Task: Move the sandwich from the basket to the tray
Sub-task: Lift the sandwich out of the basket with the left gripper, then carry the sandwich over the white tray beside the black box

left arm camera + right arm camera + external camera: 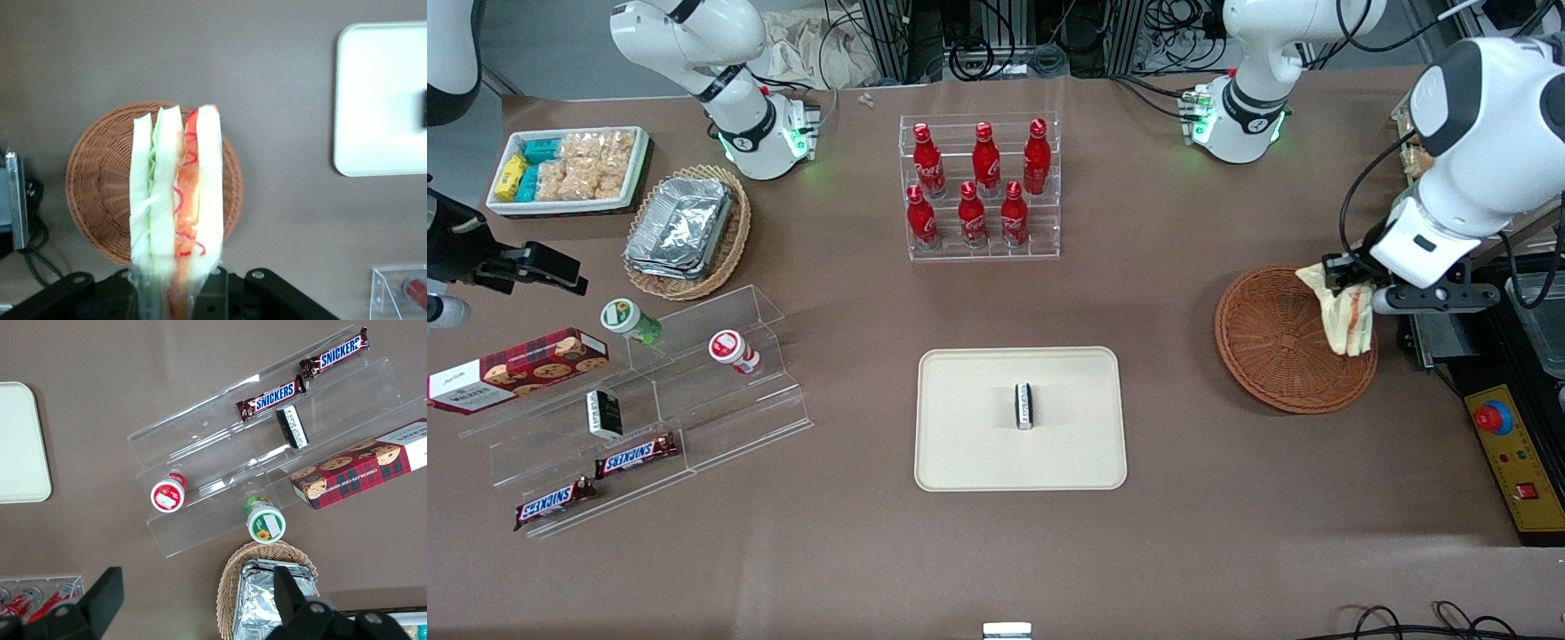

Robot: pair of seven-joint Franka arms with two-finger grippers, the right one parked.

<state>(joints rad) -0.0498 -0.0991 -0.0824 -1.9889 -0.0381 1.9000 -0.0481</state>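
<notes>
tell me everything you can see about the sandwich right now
The sandwich is a wedge of white bread layers with pale green and red-orange filling along its cut edge, apparently in clear wrap. The gripper is shut on one end, and it hangs lifted above the basket, over the rim nearest the working arm's end of the table. Only the gripper touches it.
</notes>
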